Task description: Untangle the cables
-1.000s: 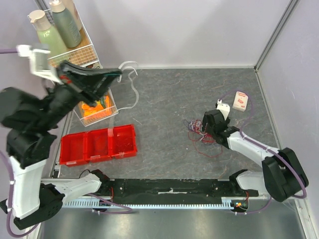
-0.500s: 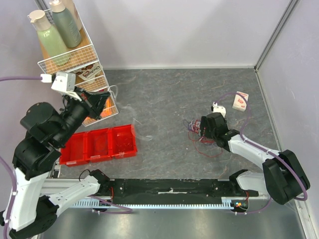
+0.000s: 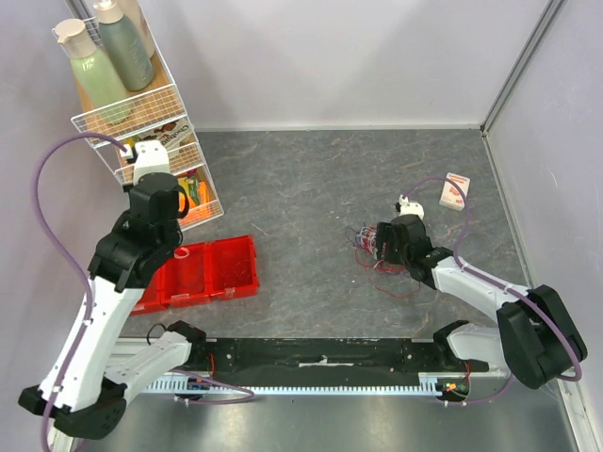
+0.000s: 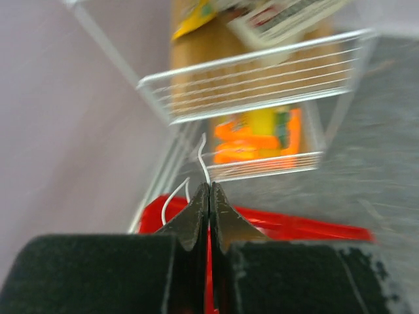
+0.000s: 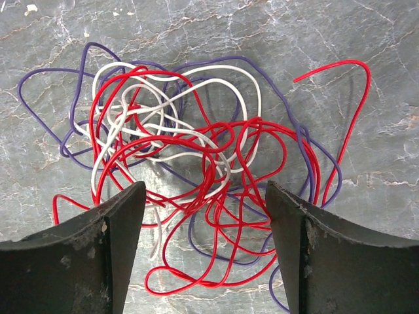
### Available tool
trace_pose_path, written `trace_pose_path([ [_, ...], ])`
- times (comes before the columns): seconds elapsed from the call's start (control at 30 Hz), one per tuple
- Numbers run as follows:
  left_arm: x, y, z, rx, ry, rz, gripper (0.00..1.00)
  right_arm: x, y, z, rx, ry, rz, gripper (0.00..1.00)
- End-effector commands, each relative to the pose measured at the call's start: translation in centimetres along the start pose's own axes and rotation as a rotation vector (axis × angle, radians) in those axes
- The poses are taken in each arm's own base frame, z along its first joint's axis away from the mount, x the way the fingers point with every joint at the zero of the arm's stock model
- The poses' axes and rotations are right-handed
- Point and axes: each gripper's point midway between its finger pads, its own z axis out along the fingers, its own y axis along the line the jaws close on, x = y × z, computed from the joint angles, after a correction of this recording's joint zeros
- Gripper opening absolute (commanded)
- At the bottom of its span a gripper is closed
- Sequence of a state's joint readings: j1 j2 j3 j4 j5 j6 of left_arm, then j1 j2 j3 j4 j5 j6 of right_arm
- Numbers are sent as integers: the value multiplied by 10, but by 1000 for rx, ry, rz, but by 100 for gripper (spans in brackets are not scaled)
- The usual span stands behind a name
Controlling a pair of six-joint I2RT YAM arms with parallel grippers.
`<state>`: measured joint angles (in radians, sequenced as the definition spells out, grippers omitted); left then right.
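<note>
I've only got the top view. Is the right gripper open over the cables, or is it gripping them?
Observer: Open. The right wrist view shows the right gripper with its jaws wide apart, the cables partly between them and none pinched.
Operator: Which colours are in there?
Observer: Red, purple and white, looped through one another.
Operator: And the other arm?
Observer: The left gripper is shut, with a white cable coming out of its tips, facing the rack.
</note>
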<state>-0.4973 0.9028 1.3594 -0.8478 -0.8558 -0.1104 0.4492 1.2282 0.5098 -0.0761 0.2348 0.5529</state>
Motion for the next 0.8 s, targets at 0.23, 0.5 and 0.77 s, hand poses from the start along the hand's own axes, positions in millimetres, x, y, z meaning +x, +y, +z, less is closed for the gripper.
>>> trace_pose_path([
  [0.23, 26, 99, 17, -464, 8, -167, 2, -9, 10, -2, -55, -36, -7, 81],
  [0.5, -53, 115, -16, -390, -175, -299, 2, -7, 13, 0, -65, -24, -10, 81],
  [0.77, -59, 124, -24, -417, -207, -275, 2, -10, 13, -2, -69, -39, -6, 81],
])
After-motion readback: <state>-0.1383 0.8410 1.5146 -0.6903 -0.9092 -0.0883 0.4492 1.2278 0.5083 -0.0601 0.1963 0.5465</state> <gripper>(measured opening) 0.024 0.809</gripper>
